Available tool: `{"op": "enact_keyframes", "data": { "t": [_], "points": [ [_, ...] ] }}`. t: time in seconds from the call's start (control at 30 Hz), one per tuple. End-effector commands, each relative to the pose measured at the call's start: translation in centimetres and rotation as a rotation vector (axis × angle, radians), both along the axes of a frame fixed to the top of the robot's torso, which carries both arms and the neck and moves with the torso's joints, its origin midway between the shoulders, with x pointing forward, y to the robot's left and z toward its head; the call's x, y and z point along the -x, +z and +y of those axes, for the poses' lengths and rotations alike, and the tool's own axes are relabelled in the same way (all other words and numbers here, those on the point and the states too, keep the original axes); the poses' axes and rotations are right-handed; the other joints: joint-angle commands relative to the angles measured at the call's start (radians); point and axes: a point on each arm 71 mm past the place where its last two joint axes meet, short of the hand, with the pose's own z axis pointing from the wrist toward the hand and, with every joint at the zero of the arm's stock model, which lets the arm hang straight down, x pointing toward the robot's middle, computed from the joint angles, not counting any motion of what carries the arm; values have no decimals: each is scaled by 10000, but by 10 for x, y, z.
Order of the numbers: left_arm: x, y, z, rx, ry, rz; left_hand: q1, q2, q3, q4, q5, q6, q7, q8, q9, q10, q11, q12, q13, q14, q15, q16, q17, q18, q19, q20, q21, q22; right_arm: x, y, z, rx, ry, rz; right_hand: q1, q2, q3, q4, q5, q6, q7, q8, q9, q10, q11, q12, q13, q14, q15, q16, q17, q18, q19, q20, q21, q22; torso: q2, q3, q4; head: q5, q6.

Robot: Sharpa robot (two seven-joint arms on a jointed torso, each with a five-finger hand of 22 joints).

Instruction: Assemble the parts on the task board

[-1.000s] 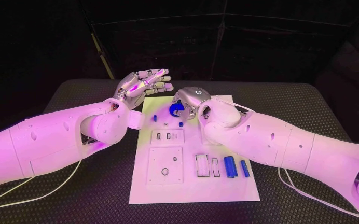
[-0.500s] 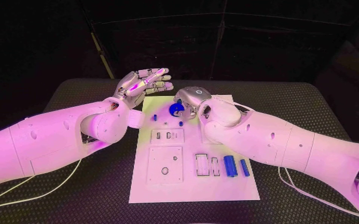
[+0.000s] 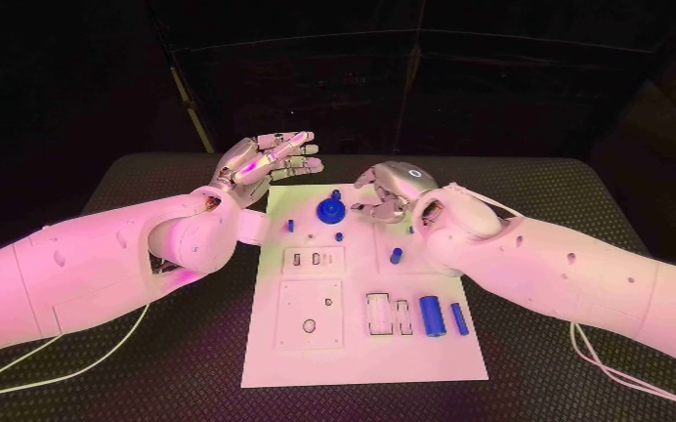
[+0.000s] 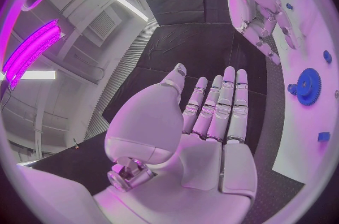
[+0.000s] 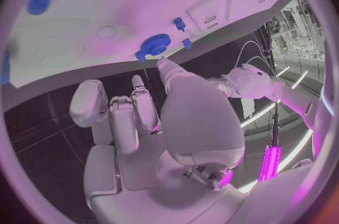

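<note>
The left hand (image 3: 265, 163) hovers off the task board (image 3: 363, 344)'s far left corner, fingers spread wide and straight, holding nothing. The right hand (image 3: 391, 190) hangs near the middle of the far edge, empty, fingers loosely apart. Between them lies the blue gear (image 3: 331, 210) — flat on the board, untouched — with small blue pegs (image 3: 290, 225) nearby.

Matt white task board (image 3: 359, 344); woven-textured black table (image 3: 564, 197).

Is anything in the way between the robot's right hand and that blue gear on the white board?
Nothing visible. The right hand hovers empty beside the blue gear, with only bare task board between them. The left hand is raised off to the other side.
</note>
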Motion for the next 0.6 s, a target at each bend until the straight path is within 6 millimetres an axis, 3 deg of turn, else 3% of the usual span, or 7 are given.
{"op": "enact_keyframes", "data": {
  "t": [0.03, 0.1, 0.2, 0.27, 0.33, 0.5, 0.6],
  "points": [
    [-1, 1, 2, 30, -50, -36, 19, 102, -5, -56, -12, -71, 755, -35, -8, -67, -28, -38, -7, -74, 13, -38, -12, 147, -71, 26, -40, -9, 4, 7, -20, -1986, 595, 338, 394, 22, 131, -232, 131, 56, -9, 45, 14, -51, -58, -24, 142, 826, 34, -49, 1582, 8, -144, -8, -94, -113, -73, 45, -130, 85, 7],
    [-1, 1, 3, 10, -3, -39, 20, 102, -5, -58, -12, -71, 755, -35, -8, -67, -28, -38, -7, -75, 13, -39, -12, 147, -71, 26, -41, -10, 4, 5, -40, -2164, 617, 874, 546, -28, 134, -386, 289, 167, -30, 98, 26, -77, -78, -47, 120, 802, 15, -85, 1487, 24, -207, -24, -142, -202, -113, 71, -204, 115, 1],
    [-2, 0, 4, 4, 16, -42, 20, 103, -4, -59, -12, -71, 755, -35, -7, -67, -28, -37, -7, -76, 13, -39, -13, 147, -72, 26, -42, -11, 2, 2, -67, -2395, 493, 1554, 643, -163, -64, -553, 964, 212, -77, 108, 17, -89, -121, -59, 110, 789, -22, -110, 1434, 34, -260, -59, -185, -269, -147, 103, -240, 50, 33],
    [-3, 0, 4, 6, 16, -44, 20, 103, -4, -59, -12, -71, 755, -35, -7, -67, -28, -37, -7, -76, 13, -39, -13, 147, -72, 26, -42, -11, 1, 0, -84, -2526, 380, 1865, 580, -185, -237, -553, 551, 173, -95, 83, 2, -126, -129, -100, 59, 781, -31, -126, 1397, 45, -307, -71, -222, -340, -157, 128, -249, 19, 37],
    [-4, -1, 3, 9, 16, -47, 20, 103, -4, -59, -12, -71, 755, -35, -7, -67, -28, -37, -7, -76, 13, -39, -13, 147, -72, 26, -42, -11, 0, -2, -99, -2603, 268, 2033, 568, -129, -415, -561, 278, 9, -104, 8, -22, -145, -133, -122, 34, 785, -38, -124, 1413, 49, -323, -79, -239, -365, -143, 125, -233, -1, 66],
    [-5, -2, 4, 5, 46, -48, 20, 103, -4, -59, -12, -71, 755, -35, -7, -67, -28, -37, -7, -76, 13, -39, -13, 147, -72, 26, -42, -11, -6, -5, -129, -2519, -52, 2116, 713, -102, -594, -674, 331, -160, -90, -40, -27, -180, -131, -159, -5, 784, -39, -132, 1403, 50, -331, -84, -252, -380, -142, 159, -223, -65, 82],
    [-6, -3, 3, 14, 29, -39, 20, 103, -4, -59, -12, -71, 755, -35, -7, -67, -28, -37, -7, -76, 13, -39, -13, 147, -72, 26, -42, -11, -11, -8, -138, -2372, -163, 2064, 705, -107, -762, -680, 261, -298, -80, -73, -32, -196, -117, -174, -22, 787, -32, -131, 1412, 48, -330, -78, -254, -380, -130, 145, -214, -110, 51]
  ]
}}
